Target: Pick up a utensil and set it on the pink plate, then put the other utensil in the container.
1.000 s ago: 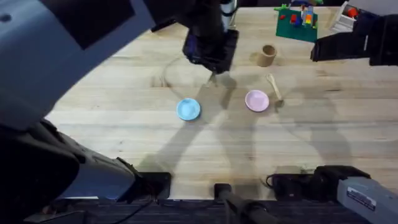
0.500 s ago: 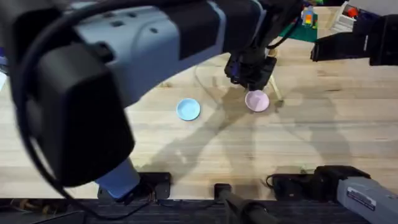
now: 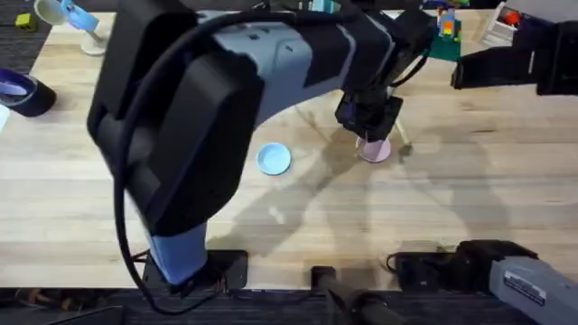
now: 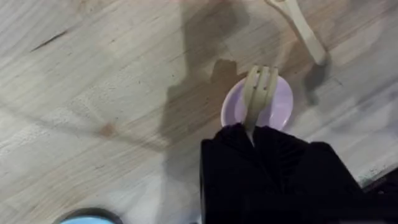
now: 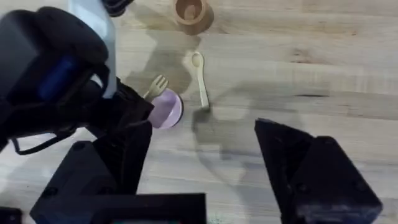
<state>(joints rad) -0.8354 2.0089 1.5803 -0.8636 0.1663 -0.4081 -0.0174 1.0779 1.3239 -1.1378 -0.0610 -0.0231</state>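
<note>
Tan-brown cylindrical container [image 5: 190, 14] upright on the table [image 3: 470, 190], well apart from the plates; seen from the right wrist camera, dark hollow interior with nothing visible inside. Pale pink plate [image 4: 281, 104] flat on the wood, bare apart from the fork tines hanging over it. Light blue plate [image 3: 274, 159] off to one side of the pink one, holding nothing.

Left gripper [image 3: 369, 123] reached across the middle, poised right above the pink plate, jaws clenched on the handle of the wooden fork [image 4: 259, 87]. Fork pale, short-tined, tines pointing out past the fingertips and over the plate's rim; handle swallowed by the black fingers. Impossible to tell whether the tines touch the plate.

Wooden spoon [image 5: 200, 78] lying on the table just beside the pink plate, between it and the container, bowl end toward the container; in the left wrist view cut off at the picture's edge, bowl barely showing. From overhead, mostly hidden behind the left arm.

Right gripper [image 5: 205, 180] held off to the side, away from the plates, jaws released and wide apart, nothing between them.
</note>
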